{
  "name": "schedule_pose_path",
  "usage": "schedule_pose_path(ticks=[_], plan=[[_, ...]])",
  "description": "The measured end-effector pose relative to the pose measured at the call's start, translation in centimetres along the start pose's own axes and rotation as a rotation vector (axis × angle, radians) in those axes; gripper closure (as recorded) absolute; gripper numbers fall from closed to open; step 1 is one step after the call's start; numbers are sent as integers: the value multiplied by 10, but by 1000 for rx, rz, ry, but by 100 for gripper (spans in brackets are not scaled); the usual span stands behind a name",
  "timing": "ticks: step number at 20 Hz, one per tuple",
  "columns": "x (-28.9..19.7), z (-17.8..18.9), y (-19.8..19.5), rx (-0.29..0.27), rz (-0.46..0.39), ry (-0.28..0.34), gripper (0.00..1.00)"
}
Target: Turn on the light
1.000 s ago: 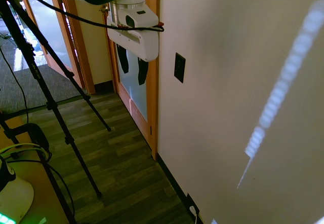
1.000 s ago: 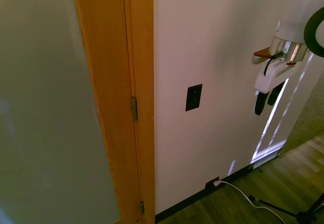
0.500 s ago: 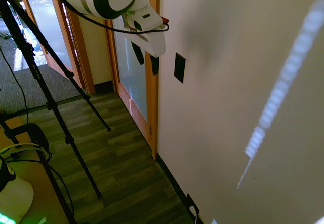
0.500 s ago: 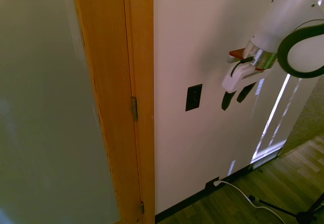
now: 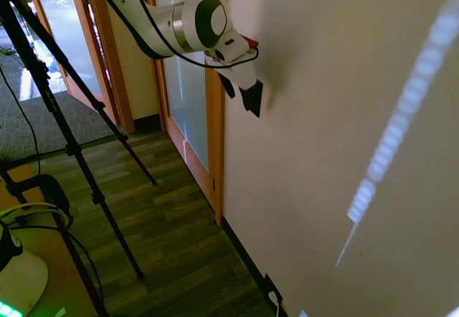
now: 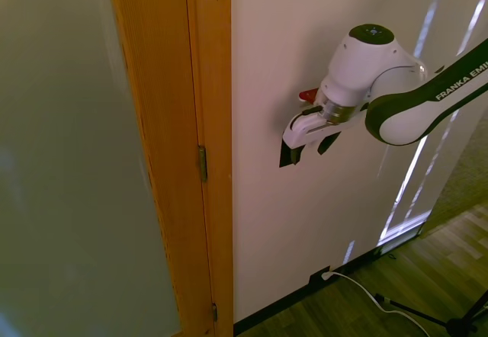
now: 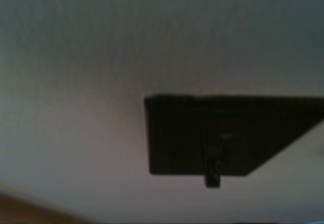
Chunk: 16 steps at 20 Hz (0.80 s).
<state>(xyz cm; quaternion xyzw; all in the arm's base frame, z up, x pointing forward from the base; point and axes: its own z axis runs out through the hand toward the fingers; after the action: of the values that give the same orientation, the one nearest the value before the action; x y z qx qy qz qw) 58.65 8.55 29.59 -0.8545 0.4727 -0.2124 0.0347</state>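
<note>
Arm has swung in toward the wall [image 6: 290, 223] over the last second. A second ago the jaws [image 6: 305, 148] hung well off to the side of the switch plate [image 6: 287, 154], pointing down; half a second ago they were tilted and near it; now they sit right at the plate and cover most of it in both exterior views. That reads as approach done, contact phase starting. Light not on yet as far as I can judge, no lamp in view and no brightness change to go by.

Jaws state: two dark fingers spread apart with a clear gap between them in the second exterior view, holding nothing.

Where the switch is: plate is directly in front of the fingertips, at or just beyond them. In the second exterior view only its lower corner pokes out beside one finger. In the first exterior view the jaws [image 5: 251, 96] hide the plate entirely. Touching or a hair apart, cannot tell.

Wrist view is blurred but shows the dark plate [image 7: 228, 133] close up, with the toggle [image 7: 212, 168] sticking out as a small stub near its edge. Toggle position up or down, cannot tell.

Wooden door frame [image 6: 206, 123] stands off to the side of the jaws, apart from them.

Likely next: a short push of a fingertip along the toggle.
</note>
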Motion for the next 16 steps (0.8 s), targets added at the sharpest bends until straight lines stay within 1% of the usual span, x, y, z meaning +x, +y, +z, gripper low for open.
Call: schedule_pose_path(ticks=[2, 6, 9, 12, 16], plan=[[-3, 3, -3, 22, 6, 21, 100], [-7, 10, -3, 29, 45, 43, 100], [-7, 9, -6, 50, 57, 48, 100], [-4, 8, -6, 54, 79, 53, 100], [-2, 7, -7, 57, 87, 57, 100]])
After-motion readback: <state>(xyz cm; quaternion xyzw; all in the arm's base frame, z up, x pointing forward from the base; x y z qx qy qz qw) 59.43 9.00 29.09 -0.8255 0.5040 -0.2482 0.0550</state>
